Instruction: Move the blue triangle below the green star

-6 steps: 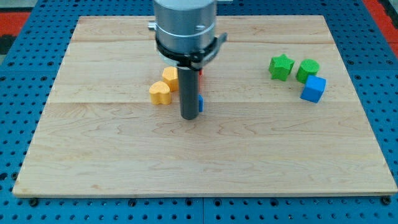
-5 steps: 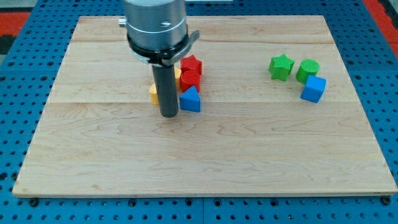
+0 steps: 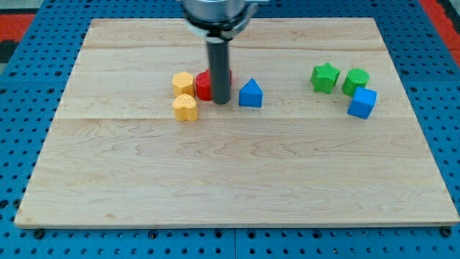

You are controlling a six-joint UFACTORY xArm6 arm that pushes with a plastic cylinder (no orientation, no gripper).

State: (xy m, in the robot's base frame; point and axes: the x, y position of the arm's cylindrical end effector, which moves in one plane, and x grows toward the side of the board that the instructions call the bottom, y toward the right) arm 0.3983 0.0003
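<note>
The blue triangle point(image 3: 250, 93) lies on the wooden board point(image 3: 237, 180) a little right of centre, near the view's top half. My tip point(image 3: 220, 101) stands just to its left, a small gap away, in front of the red blocks point(image 3: 204, 85). The green star point(image 3: 325, 77) sits far to the right of the triangle, slightly higher in the view.
A green cylinder-like block point(image 3: 355, 80) and a blue cube point(image 3: 361, 103) sit right of the green star. Two yellow blocks, one point(image 3: 182, 83) above the other point(image 3: 185, 108), lie left of the red blocks.
The blue triangle has moved right and up in the view, away from the red blocks. My tip moved from left of the triangle up and right, following it.
</note>
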